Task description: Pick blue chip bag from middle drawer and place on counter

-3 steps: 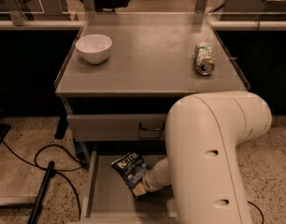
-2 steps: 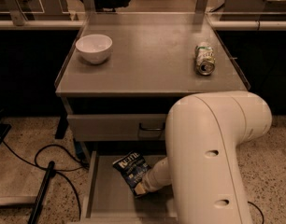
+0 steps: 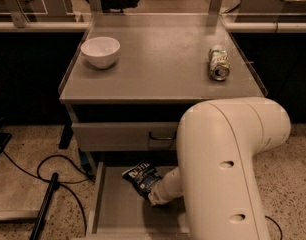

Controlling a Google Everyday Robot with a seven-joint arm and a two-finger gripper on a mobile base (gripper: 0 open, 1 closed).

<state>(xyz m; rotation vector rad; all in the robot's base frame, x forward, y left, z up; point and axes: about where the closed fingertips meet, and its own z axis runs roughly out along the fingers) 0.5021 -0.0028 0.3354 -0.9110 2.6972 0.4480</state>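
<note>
The blue chip bag (image 3: pixel 142 178) is dark blue with white lettering and sits tilted in the open middle drawer (image 3: pixel 115 209), near its back. My gripper (image 3: pixel 154 198) reaches down into the drawer from under the big white arm housing, and its tip is right against the bag's lower right edge. The arm hides the drawer's right half. The counter (image 3: pixel 158 66) is the flat grey top of the cabinet, above the drawers.
A white bowl (image 3: pixel 100 51) stands at the counter's back left. A green-and-silver drink can (image 3: pixel 218 63) lies on its side at the right. A closed grey drawer front with a black handle (image 3: pixel 162 138) sits above the open drawer. Black cables (image 3: pixel 48 184) lie on the floor left.
The bag and my gripper have shifted very slightly, and the gripper has closed on the bag; otherwise nothing has visibly changed.
</note>
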